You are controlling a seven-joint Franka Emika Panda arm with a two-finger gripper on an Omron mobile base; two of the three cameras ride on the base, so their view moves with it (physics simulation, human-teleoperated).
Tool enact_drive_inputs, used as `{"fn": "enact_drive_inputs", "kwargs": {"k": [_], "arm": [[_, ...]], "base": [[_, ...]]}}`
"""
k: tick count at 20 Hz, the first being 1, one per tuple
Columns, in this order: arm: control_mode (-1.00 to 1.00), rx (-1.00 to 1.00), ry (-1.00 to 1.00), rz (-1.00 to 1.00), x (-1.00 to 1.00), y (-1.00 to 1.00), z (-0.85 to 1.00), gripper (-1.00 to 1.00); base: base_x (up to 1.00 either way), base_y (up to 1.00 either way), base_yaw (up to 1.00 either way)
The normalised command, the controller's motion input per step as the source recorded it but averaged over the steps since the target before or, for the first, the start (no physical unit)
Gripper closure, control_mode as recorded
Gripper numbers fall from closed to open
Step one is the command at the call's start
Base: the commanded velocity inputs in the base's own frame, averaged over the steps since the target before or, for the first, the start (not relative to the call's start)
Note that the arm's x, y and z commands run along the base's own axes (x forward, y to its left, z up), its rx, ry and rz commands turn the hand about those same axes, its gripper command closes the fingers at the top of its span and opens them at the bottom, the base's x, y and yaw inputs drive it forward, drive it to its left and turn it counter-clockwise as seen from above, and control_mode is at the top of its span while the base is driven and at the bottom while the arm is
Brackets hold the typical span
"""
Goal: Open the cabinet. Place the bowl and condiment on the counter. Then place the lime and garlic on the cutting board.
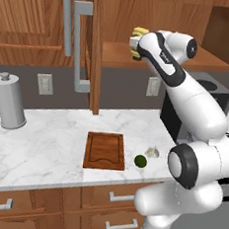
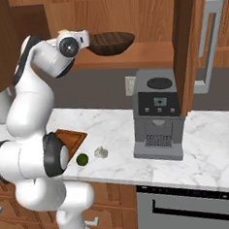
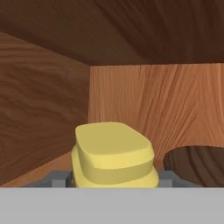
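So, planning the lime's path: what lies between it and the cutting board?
Bare counter; in the left base view nothing sits between lime and board.

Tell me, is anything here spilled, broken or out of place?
Nothing stands out. The cabinet door is open, the bowl sits level on its shelf, and the lime and garlic lie on the counter beside the cutting board.

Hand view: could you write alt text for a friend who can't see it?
A yellowish-green condiment bottle sits close up between the tool's fingers, inside a reddish-brown wooden cabinet. The rim of a dark brown bowl shows at lower right.
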Motion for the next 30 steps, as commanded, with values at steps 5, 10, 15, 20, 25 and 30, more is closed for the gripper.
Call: {"fn": "enact_drive_inputs", "kwargs": {"k": [5,10,15,20,25,30], "arm": [[-1.00,0.02,0.00,0.00,-0.50,-0.07,0.00,1.00],[-1.00,0.03,0.01,0.00,-0.47,-0.01,0.00,1.00],[-1.00,0.04,0.01,0.00,-0.46,-0.01,0.00,1.00],[-1.00,0.04,0.02,0.00,-0.44,-0.09,0.00,1.00],[-1.00,0.05,0.01,0.00,-0.44,-0.18,0.00,1.00],[-1.00,0.06,0.01,0.00,-0.40,-0.23,0.00,1.00]], "base": [[0.00,0.00,0.00],[0.00,0.00,0.00],[0.00,0.00,0.00],[0.00,0.00,0.00],[0.00,0.00,0.00],[0.00,0.00,0.00]]}}
